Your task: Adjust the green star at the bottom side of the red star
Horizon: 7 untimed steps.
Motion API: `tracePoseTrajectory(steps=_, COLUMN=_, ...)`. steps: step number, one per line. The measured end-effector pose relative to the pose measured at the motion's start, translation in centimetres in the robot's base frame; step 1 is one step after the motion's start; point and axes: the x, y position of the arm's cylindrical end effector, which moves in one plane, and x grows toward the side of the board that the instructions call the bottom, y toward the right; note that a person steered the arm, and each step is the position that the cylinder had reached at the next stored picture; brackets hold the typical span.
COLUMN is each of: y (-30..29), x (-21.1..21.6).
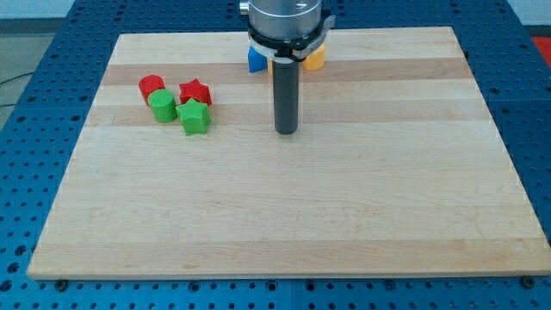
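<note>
Toward the view's upper left of the surface (284,215), the green star (195,117) sits just below the red star (195,92), touching it. A red cylinder (151,85) and a green cylinder (161,106) crowd their left. My tip (286,132) stands well apart, to the stars' right. No jaws exist on this rod. A blue block (256,58) and a yellow block (315,58) lie half hidden behind the arm. Recommended: approach low, from below the green star, nudging gently to avoid displacing the red star.
</note>
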Motion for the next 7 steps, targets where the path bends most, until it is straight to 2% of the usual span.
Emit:
tracePoseTrajectory(steps=1, y=-0.6, x=0.0)
tracePoseTrajectory(steps=3, y=-9.6, x=-0.1)
tracePoseTrajectory(steps=4, y=-10.7, x=-0.1)
tracePoseTrajectory(steps=7, y=-9.1, x=-0.6)
